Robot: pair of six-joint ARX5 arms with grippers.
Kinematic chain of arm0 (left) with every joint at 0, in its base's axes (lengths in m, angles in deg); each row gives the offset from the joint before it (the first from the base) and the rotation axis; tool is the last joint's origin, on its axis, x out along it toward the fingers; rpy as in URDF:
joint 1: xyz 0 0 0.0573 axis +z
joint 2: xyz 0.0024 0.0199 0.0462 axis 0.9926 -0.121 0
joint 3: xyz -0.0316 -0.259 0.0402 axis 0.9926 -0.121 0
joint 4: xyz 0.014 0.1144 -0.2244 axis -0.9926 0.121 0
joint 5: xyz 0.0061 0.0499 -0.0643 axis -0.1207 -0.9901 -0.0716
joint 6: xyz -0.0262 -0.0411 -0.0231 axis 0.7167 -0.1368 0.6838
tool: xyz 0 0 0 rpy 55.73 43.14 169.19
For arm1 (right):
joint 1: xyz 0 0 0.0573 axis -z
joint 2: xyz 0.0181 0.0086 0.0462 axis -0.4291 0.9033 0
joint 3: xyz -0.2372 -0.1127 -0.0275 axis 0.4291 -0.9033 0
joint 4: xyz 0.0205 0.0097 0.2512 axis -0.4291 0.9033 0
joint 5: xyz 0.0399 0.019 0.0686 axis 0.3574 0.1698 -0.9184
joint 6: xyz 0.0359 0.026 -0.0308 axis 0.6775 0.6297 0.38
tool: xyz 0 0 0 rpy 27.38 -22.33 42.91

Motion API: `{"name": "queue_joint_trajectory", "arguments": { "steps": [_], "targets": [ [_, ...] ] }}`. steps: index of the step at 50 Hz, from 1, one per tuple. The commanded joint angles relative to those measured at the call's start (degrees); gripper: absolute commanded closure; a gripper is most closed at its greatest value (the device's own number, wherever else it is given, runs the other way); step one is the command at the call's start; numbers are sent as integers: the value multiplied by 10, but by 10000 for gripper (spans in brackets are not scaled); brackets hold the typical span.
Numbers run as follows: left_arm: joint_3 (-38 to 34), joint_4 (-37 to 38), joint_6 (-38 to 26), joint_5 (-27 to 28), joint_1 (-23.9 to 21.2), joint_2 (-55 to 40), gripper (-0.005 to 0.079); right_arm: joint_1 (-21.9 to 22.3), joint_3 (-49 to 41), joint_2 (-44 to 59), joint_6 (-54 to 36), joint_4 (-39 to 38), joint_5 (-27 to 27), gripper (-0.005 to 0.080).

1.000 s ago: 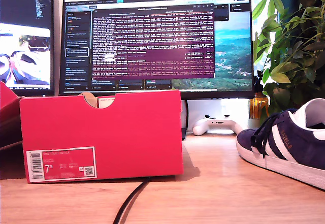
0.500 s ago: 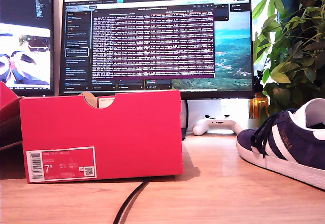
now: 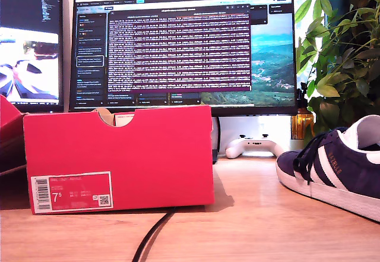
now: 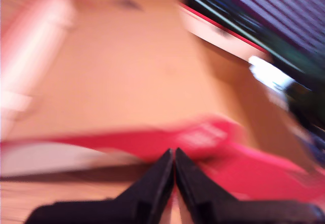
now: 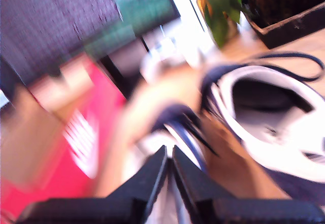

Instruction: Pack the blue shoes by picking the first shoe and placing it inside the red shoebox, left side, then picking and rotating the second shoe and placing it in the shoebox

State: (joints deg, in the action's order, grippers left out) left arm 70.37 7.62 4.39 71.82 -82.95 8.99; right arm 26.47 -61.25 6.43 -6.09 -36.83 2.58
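Red shoebox (image 3: pixel 119 158): you are seeing it standing open-topped at the exterior view's left, awaiting shoes. Blue sneaker (image 3: pixel 332 170): lying on the surface (image 3: pixel 249 226) at lower right, unpacked. My first gripper (image 4: pixel 174 158) and my second gripper (image 5: pixel 168 155): fingers pressed together, carrying nothing.

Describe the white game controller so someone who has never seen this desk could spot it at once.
In the exterior view, start at the wide monitor at the back of the wooden desk. Just below its lower edge, between the red shoebox and the blue shoe, lies the game controller. It is the only small white two-handled object there, lying flat on the desk.
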Motion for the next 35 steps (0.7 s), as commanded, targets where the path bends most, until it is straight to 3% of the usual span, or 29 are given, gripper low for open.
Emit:
{"name": "queue_joint_trajectory", "arguments": {
  "steps": [1,10,18,35],
  "targets": [
    [-17,12,0,28,-13,4,764,1,-4,-3,7,-15,-1,760],
    [-17,12,2,22,-50,-31,764,1,-4,-3,25,-16,-9,760],
    [-18,-5,0,-17,-83,-107,764,1,2,-2,25,-14,-10,760],
    [-18,-210,0,-62,-128,-293,764,1,71,59,19,87,-5,755]
  ]
}}
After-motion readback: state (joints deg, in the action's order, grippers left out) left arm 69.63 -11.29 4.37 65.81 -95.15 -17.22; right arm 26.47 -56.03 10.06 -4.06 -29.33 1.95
